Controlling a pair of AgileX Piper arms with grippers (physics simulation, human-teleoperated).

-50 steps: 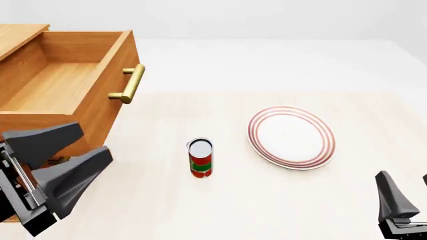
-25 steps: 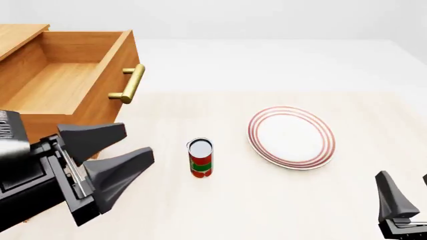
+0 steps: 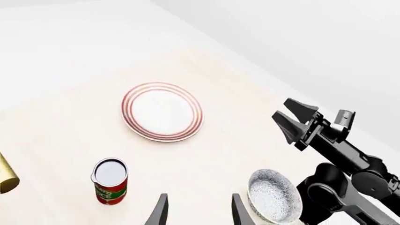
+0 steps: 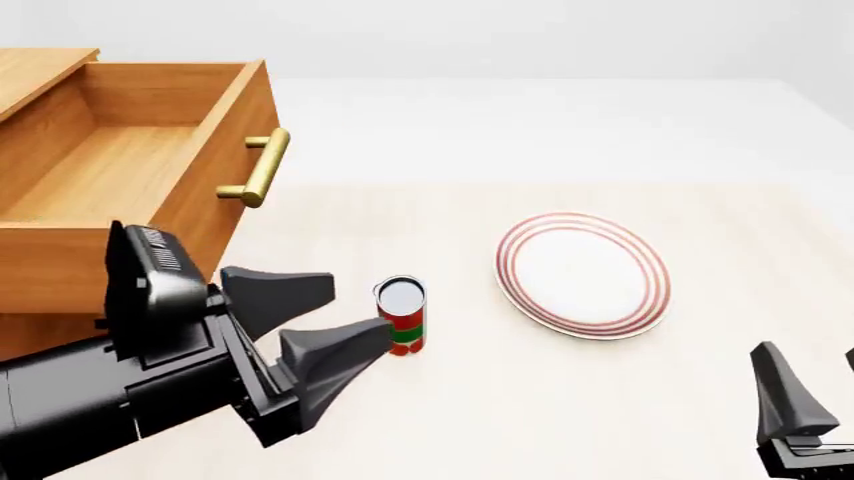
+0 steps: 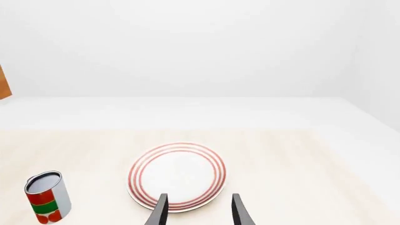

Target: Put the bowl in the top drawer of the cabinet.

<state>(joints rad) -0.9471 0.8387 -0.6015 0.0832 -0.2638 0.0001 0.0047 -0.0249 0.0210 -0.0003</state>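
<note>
Patterned bowl (image 3: 274, 196) at lower right of the left wrist frame, beside the right arm's base, nearer right gripper (image 4: 811, 392) than left gripper (image 4: 310, 320); both spread apart, empty.

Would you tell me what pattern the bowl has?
Dense grey-black lace on white; the bowl shows only in the left wrist view.

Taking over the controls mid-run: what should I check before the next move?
1. Top drawer open, nothing inside: ok.
2. Left hand open and empty: ok.
3. Right hand open and empty: ok.
4. Bowl located: ok, seen only in the left wrist view, beside the right arm.
5. Can clear of the left hand: cannot tell; a fingertip overlaps it in the front view.
</note>
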